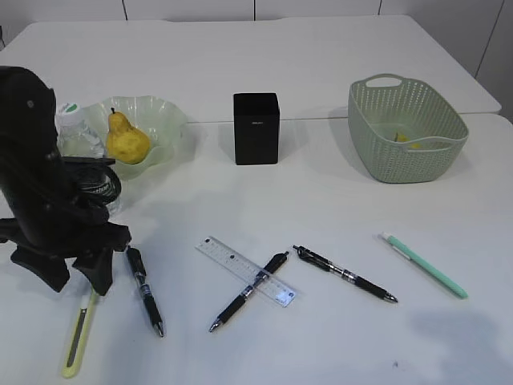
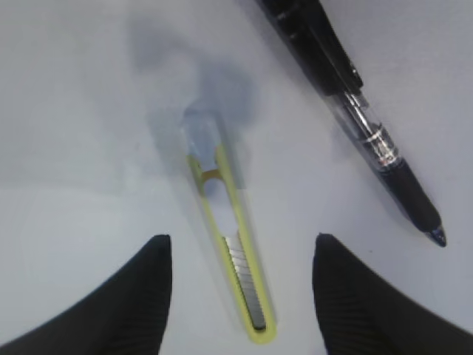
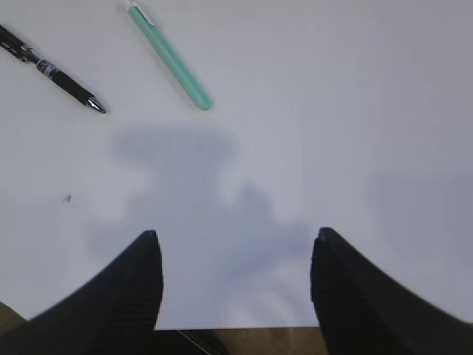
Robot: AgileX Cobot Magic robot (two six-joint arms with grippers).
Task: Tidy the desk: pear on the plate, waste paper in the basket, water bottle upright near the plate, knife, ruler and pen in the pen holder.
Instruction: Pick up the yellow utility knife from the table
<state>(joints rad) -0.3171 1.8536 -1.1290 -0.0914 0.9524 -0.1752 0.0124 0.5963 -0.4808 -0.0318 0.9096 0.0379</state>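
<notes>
Here, at the bottom of the left wrist view, the left pincer [image 2: 240,296] stands well open, gripping nothing, its two dark fingers on either side of the yellow knife [image 2: 228,244] lying flat on the white tabletop [image 2: 74,111]. The knife looks light, thin and stiff, with a slick plastic case and a metal blade showing through its slot; I would take it across the narrow body near the middle, squeezing the plastic sides and not the blade. Lying so flat, it may slide or tip when pinched. Just to its right a black pen [image 2: 355,118] lies slanted, apart from the knife.

The right pincer [image 3: 235,296] is likewise open and empty over bare tabletop at the frame bottom, with a green pen [image 3: 171,58] well ahead in the upper left.

In the exterior view, the ruler [image 1: 245,271] in the lower middle has another black pen [image 1: 248,291] lying across it, so the ruler is partly covered. Further back stand the black pen holder [image 1: 256,128], the plate [image 1: 164,120] with the pear [image 1: 127,140] on it at upper left, and the basket [image 1: 407,128] at upper right.

The left arm hides most of the water bottle [image 1: 76,128], so I cannot tell whether it stands upright. Something yellowish lies inside the basket, too small to name.
</notes>
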